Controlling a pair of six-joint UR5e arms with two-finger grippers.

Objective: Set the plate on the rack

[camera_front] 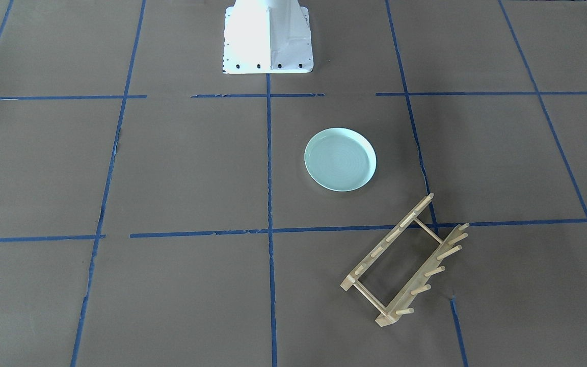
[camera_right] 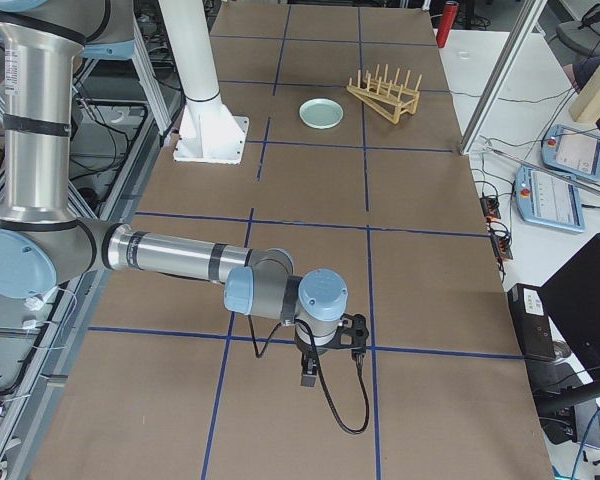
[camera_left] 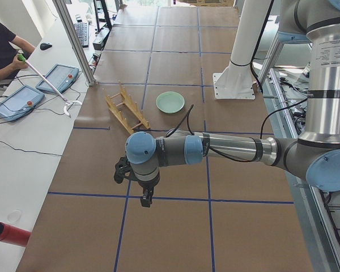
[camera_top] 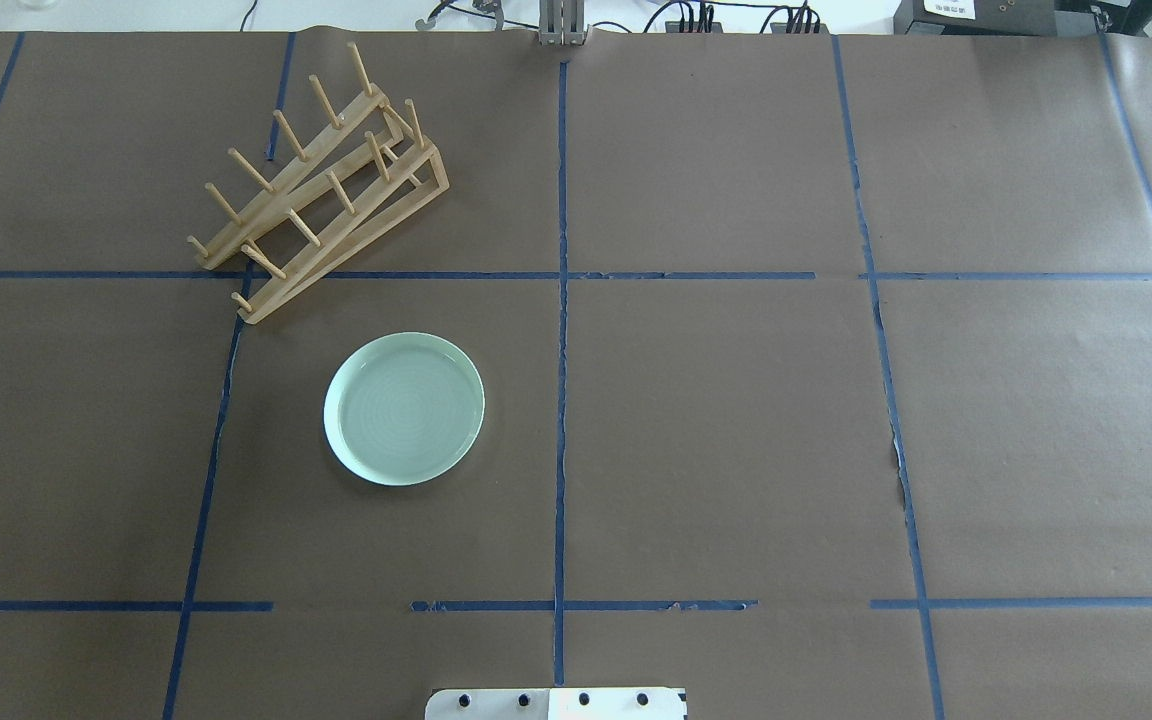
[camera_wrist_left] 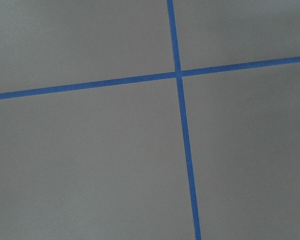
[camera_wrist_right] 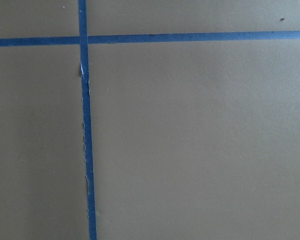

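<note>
The pale mint-green plate point(camera_front: 340, 159) lies flat on the brown table, on my left half in the overhead view point(camera_top: 404, 408). The wooden rack point(camera_front: 388, 239) stands just beyond it, turned at an angle, pegs up point(camera_top: 346, 243). Both are small and far in the side views: plate point(camera_left: 170, 102) point(camera_right: 321, 113), rack point(camera_left: 127, 110) point(camera_right: 385, 95). My left gripper point(camera_left: 146, 199) hangs low over bare table far from both; I cannot tell if it is open. My right gripper point(camera_right: 308, 378) hangs likewise at the other end; I cannot tell its state. Both wrist views show only paper and blue tape.
The white robot base point(camera_front: 268, 38) stands at the table's near edge point(camera_top: 556, 703). An operator point(camera_left: 0, 51) with a grabber stick sits at a side desk with tablets point(camera_left: 17, 102). A red cylinder point(camera_left: 8, 233) lies on that desk.
</note>
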